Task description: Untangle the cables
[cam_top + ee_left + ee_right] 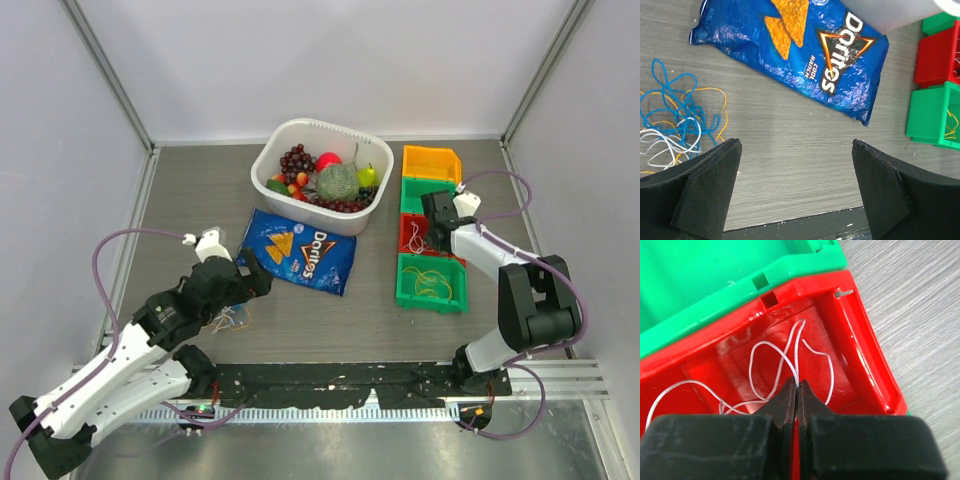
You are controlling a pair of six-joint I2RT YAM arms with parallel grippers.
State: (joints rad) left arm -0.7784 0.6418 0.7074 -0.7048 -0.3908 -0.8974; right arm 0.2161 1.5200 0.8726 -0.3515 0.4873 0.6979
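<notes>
Jaws pressed together, the right gripper (796, 387) pinches a thin white cable (798, 347) at its fingertips. The rest of the strand loops loosely across the floor of the red bin (880, 375). The left gripper (795, 145) has its jaws spread wide and holds nothing, hanging over the grey table (790, 130). Close by one of its fingers lies a tangle of blue, yellow and white cables (677, 117), apart from the Doritos bag (805, 55). A yellow cable (432, 281) lies in the near green bin (430, 304).
</notes>
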